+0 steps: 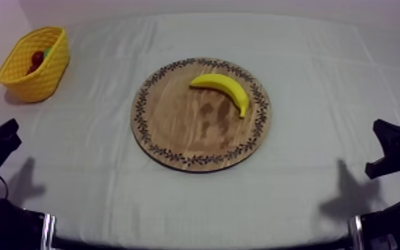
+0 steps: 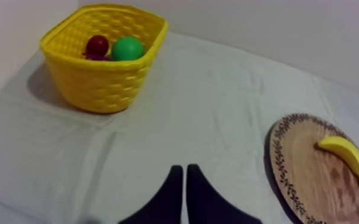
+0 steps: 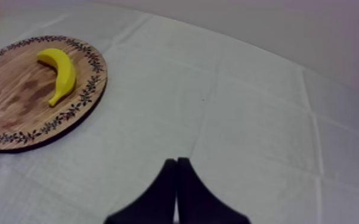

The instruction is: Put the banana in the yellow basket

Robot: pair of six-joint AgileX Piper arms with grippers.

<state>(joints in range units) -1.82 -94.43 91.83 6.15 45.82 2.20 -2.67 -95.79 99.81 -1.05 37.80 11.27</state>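
A yellow banana point(image 1: 224, 90) lies on the upper right part of the round wooden board point(image 1: 176, 126) in the middle of the table. The yellow basket point(image 1: 40, 70) stands at the far left, holding a small red fruit point(image 1: 37, 58) and something green. My left gripper point(image 1: 6, 136) rests low at the left edge, my right gripper point(image 1: 385, 143) low at the right edge, both far from the board. In the left wrist view the fingers point(image 2: 171, 196) lie together as a narrow wedge, with the basket point(image 2: 98, 83) and banana point(image 2: 346, 154) ahead. The right gripper point(image 3: 176, 173) is likewise shut; its view has the banana point(image 3: 61, 71) on the board point(image 3: 15, 113).
Inside the basket a green round fruit point(image 2: 127, 49) sits beside the small red fruit point(image 2: 96, 45). Grey-white cloth point(image 1: 109, 193) covers the table between the arms and the board. A wall runs behind the table's far edge.
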